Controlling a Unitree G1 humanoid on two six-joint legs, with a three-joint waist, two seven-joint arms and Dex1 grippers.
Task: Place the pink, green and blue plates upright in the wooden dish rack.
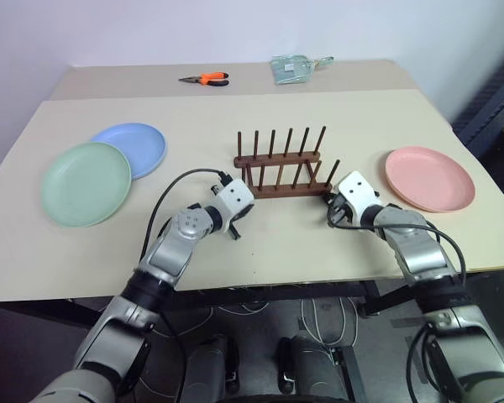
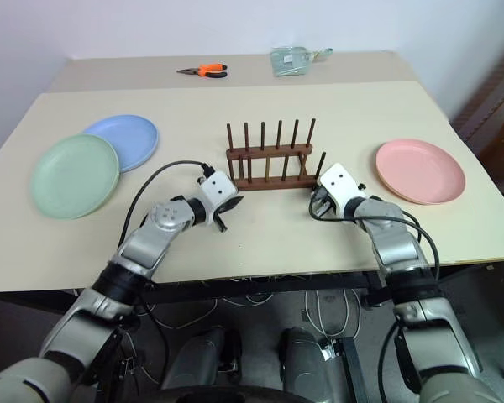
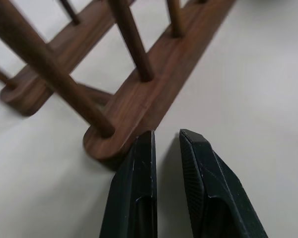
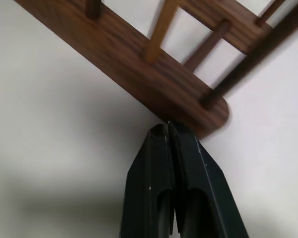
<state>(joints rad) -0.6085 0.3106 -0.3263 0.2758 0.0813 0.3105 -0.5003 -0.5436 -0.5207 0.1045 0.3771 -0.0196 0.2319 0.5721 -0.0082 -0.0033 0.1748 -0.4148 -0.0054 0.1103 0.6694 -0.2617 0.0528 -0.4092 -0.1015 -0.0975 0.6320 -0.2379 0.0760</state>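
The wooden dish rack (image 1: 279, 186) stands empty near the middle of the table, its pegs upright. At the table's left lies the green plate (image 1: 86, 183), flat, overlapping the edge of the blue plate (image 1: 136, 148) behind it. The pink plate (image 1: 428, 178) lies flat at the right. My left gripper (image 3: 167, 135) is at the left end of the rack's near rail, its fingers almost together with nothing between them. On the other side, my right gripper (image 4: 168, 125) is shut and empty, its tips against the right end of the near rail.
Orange-handled pliers (image 1: 206, 79) and a clear greenish packet (image 1: 292, 67) lie at the far side of the table. The table's front edge (image 1: 260, 285) runs just below both forearms.
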